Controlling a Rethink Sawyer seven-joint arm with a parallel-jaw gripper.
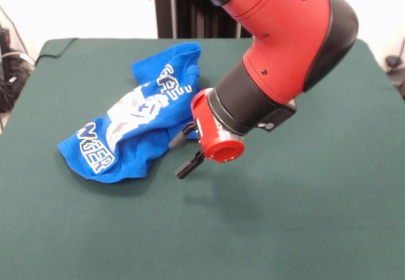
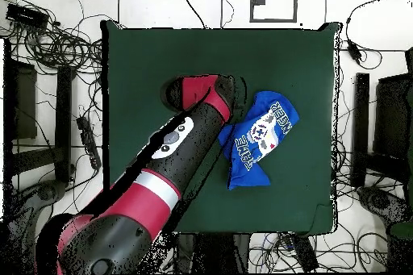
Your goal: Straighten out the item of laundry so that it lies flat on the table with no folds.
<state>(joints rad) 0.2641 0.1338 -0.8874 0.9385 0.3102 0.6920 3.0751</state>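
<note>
The item of laundry (image 1: 130,125), a bright blue T-shirt with white lettering and a pale print, lies crumpled and folded over on the table (image 1: 297,217), left of centre in the front view. My gripper (image 1: 184,150) hovers at the shirt's right edge, pointing sideways at it. Its two black fingers (image 1: 189,164) stand apart with nothing between them; the upper one is at the cloth's edge. In the overhead view the item of laundry (image 2: 260,137) lies bunched right of centre on the table (image 2: 161,54), and the arm's red wrist (image 2: 211,102) is just beside it.
The red and black arm (image 1: 285,46) reaches over the table's far right part. Cables and stands (image 2: 56,46) crowd the floor around the table.
</note>
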